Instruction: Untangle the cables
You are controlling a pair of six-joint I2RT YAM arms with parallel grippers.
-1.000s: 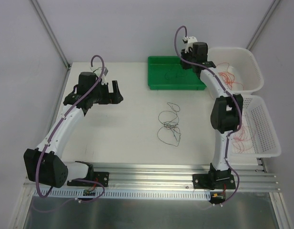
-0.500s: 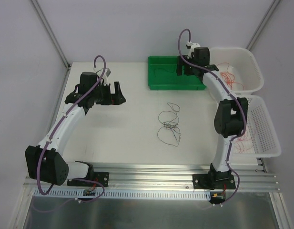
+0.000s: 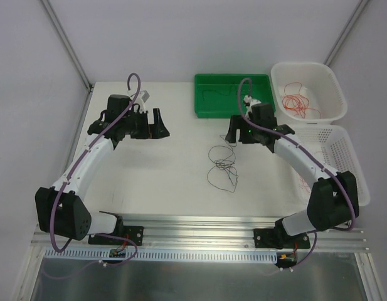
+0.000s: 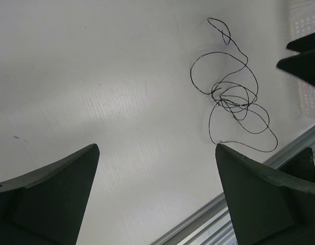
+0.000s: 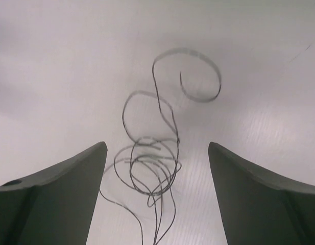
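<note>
A tangle of thin dark cables (image 3: 222, 164) lies in loose loops on the white table's middle. My right gripper (image 3: 231, 133) hangs open just behind the tangle's far right; in the right wrist view the cables (image 5: 152, 164) sit between and below the wide-apart jaws of that gripper (image 5: 157, 149), untouched. My left gripper (image 3: 161, 123) is open over bare table at the left; the left wrist view has the cables (image 4: 234, 97) well beyond this gripper (image 4: 156, 153). One dark cable (image 3: 212, 93) lies in the green tray (image 3: 262, 80). Red cables (image 3: 297, 100) lie in the far white basket.
The far white basket (image 3: 304, 66) and a nearer white basket (image 3: 353, 169) holding red cables (image 3: 308, 182) stand at the right edge. An aluminium rail (image 3: 199, 221) runs along the table's near edge. The right gripper's fingers (image 4: 304, 57) show at the left wrist view's upper right.
My right arm has swung from over the green tray down and forward to the tangle, and its jaws have opened. The left gripper has drifted slightly right.
</note>
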